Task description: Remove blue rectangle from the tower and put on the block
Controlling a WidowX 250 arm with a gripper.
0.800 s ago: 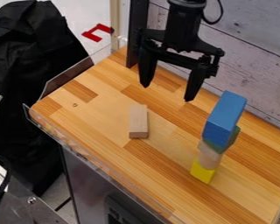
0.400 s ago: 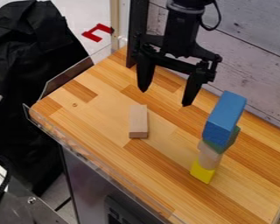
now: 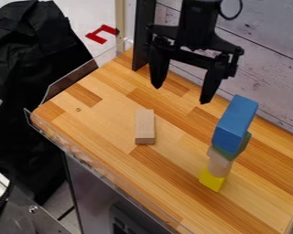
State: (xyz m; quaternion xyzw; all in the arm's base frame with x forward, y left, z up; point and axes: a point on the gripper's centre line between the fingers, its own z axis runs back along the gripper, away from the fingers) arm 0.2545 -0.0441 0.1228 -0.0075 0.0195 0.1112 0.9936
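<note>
At the far left, a heap of black fabric (image 3: pixel 33 59) lies beside the work area, and below it a metal part (image 3: pixel 45 219) with a bolt cuts across the lower corner. A clear rim (image 3: pixel 69 81) runs along the left edge of the surface (image 3: pixel 106 114), which is made of wood strips in light and darker tones; under its near edge is a dark grey panel (image 3: pixel 100 187). Beyond the rim, a red angular piece (image 3: pixel 102 33) sits on a pale area, and to the right of that a black post (image 3: pixel 143 36) rises at the back corner. Toward the middle, a plain wooden block (image 3: pixel 144 127) lies flat on the surface, its long side running from back to front. Above and behind it hangs the black gripper (image 3: pixel 181 94), jaws spread wide with nothing between them. Weathered planks (image 3: pixel 268 59) form the wall behind. To the right stands the tower: a yellow block (image 3: pixel 211 179) at the base, a beige cylinder (image 3: pixel 219 165) on it, then a green block (image 3: pixel 245 140), partly hidden, and on top the long blue rectangle (image 3: pixel 236 121), apart from the jaws.
</note>
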